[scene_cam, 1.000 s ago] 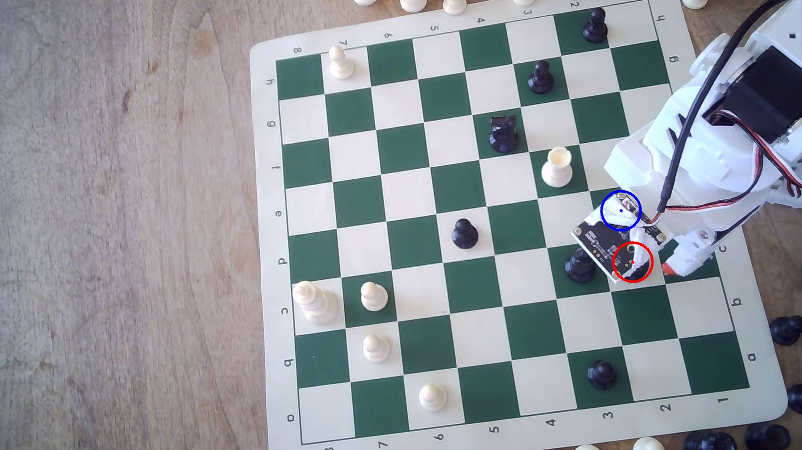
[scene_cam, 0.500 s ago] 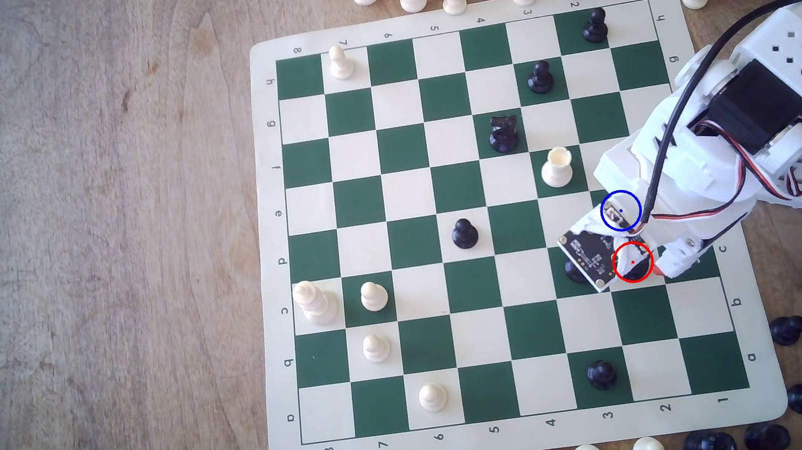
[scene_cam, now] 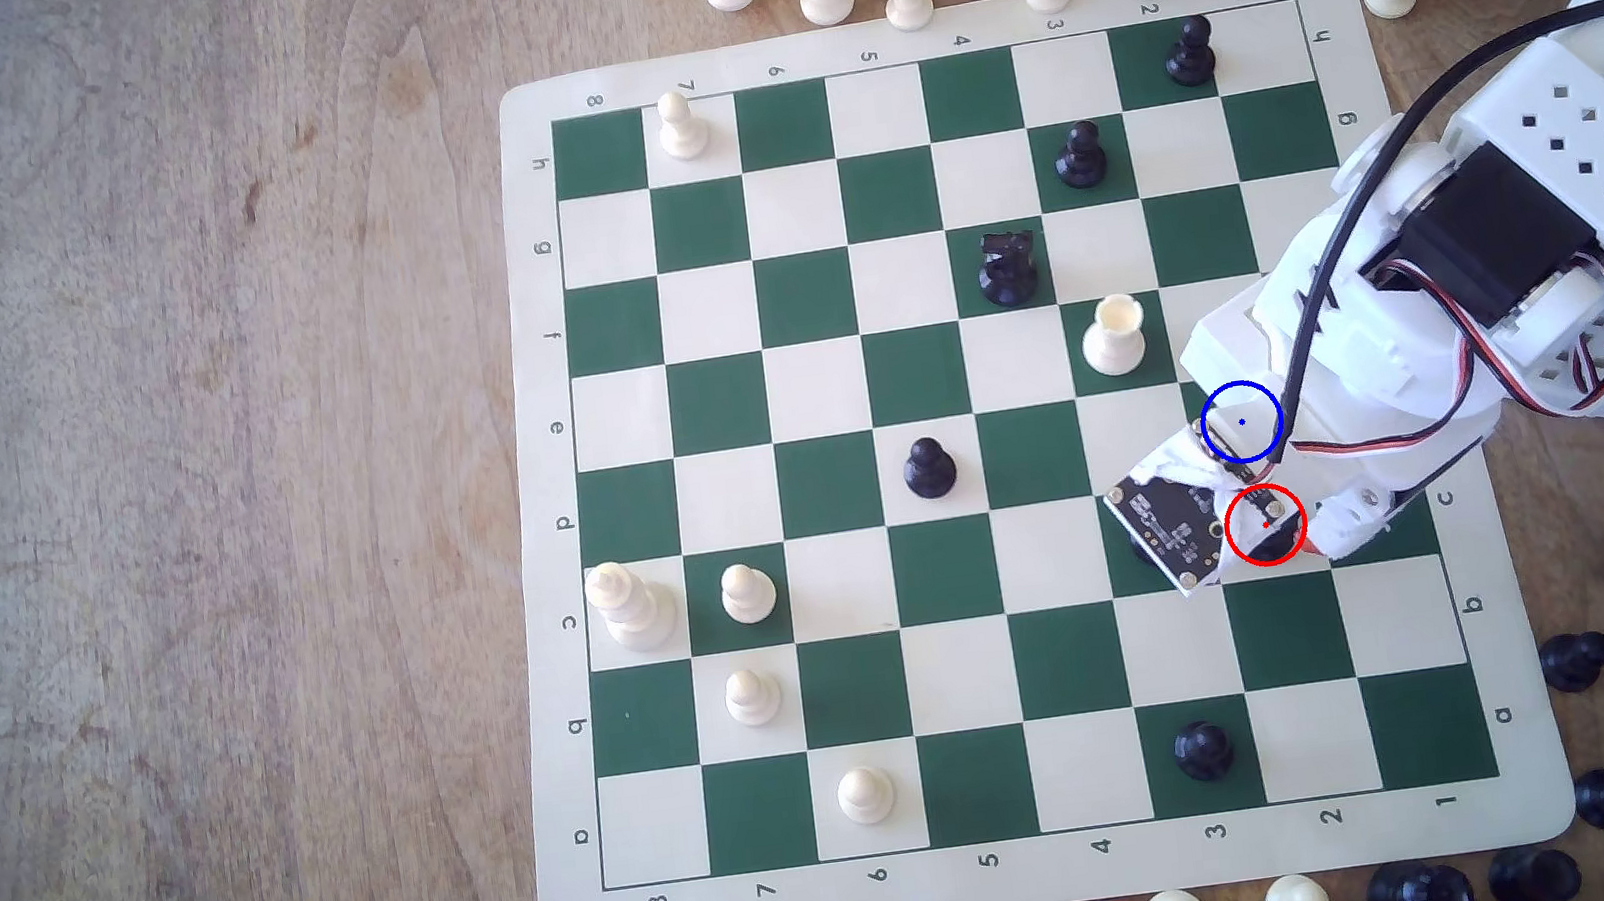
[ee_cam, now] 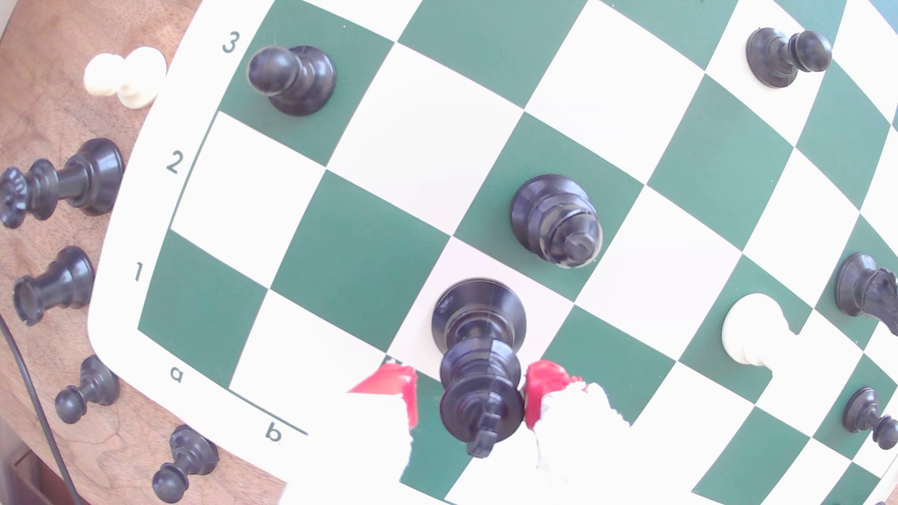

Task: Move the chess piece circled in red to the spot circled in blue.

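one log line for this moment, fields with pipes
phase: grasping | claw: open, red-tipped, straddling tall glossy black chess piece | piece: upright on red-ringed cream square | blue-ringed spot: under arm

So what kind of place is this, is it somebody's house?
Hard to say about a house. It looks like a tabletop robot set-up: a green and cream chess mat lies on a wooden table, and a white robot arm reaches over it, its gripper around a black chess piece.

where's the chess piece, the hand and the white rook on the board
chess piece [ee_cam: 478, 311], wrist view, on its round base
hand [ee_cam: 469, 388], wrist view, midway between the red fingertips
white rook [scene_cam: 1115, 336], exterior view, on its body
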You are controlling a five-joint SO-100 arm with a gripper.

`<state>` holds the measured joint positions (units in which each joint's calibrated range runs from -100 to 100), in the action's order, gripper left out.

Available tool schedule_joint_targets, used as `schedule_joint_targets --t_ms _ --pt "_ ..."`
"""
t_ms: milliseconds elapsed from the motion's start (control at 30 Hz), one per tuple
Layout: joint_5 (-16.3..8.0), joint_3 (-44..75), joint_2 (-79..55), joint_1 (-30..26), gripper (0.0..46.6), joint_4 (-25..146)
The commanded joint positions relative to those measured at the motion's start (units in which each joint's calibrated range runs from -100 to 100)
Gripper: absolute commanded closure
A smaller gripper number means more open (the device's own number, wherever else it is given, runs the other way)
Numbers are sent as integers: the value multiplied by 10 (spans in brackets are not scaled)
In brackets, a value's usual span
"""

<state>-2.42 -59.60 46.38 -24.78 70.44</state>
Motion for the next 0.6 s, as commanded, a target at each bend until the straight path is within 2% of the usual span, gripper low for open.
schedule_joint_targets --t_ms 0,167,200,567 --pt "0 10 -2 -1 370 -4" --pt "0 12 1 -2 426 1" --pt "0 19 5 -6 461 9" --pt "0 105 19 1 464 72"
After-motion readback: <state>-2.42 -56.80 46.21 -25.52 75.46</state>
